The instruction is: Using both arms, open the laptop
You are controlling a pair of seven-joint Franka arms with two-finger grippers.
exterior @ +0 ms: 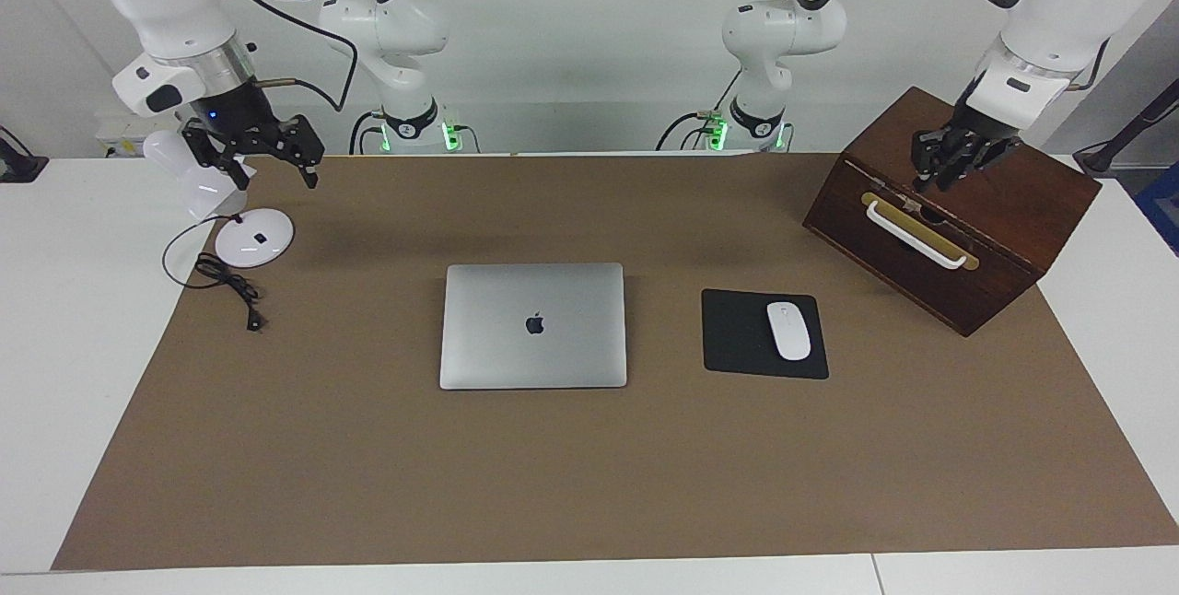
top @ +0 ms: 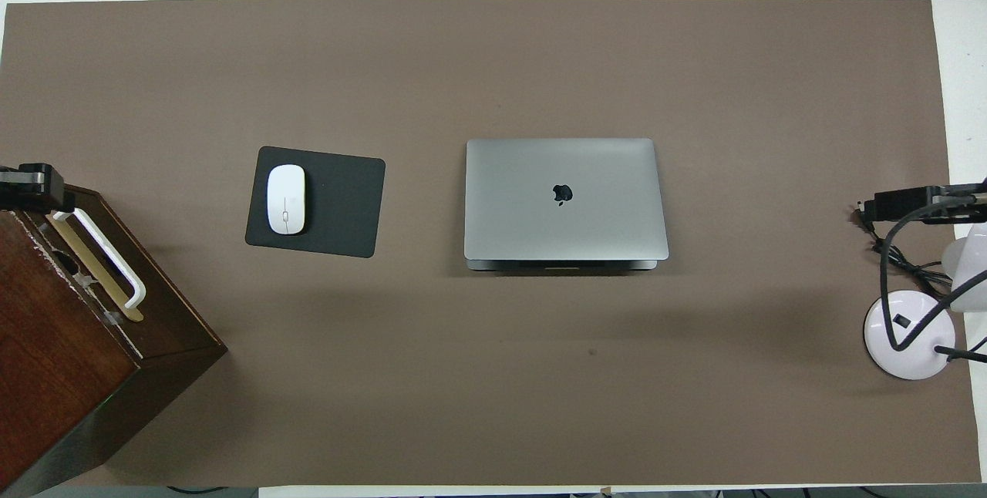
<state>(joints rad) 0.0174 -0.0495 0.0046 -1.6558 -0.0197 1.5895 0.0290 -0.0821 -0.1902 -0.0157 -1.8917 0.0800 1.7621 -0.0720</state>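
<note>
The silver-grey laptop (exterior: 533,326) (top: 565,200) lies closed and flat in the middle of the brown mat, its dark logo facing up. My left gripper (exterior: 941,179) (top: 31,186) hangs over the top of the wooden box near its white handle, with its fingers drawn together and nothing between them. Over the mat's corner at the right arm's end, above the white desk lamp, my right gripper (exterior: 278,177) (top: 910,205) stands open and empty. Both grippers are well away from the laptop.
A black mouse pad (exterior: 737,332) with a white mouse (exterior: 788,330) lies beside the laptop toward the left arm's end. The dark wooden box (exterior: 1013,208) sits at that end. The white lamp (exterior: 249,238) and its black cable (exterior: 230,286) sit at the right arm's end.
</note>
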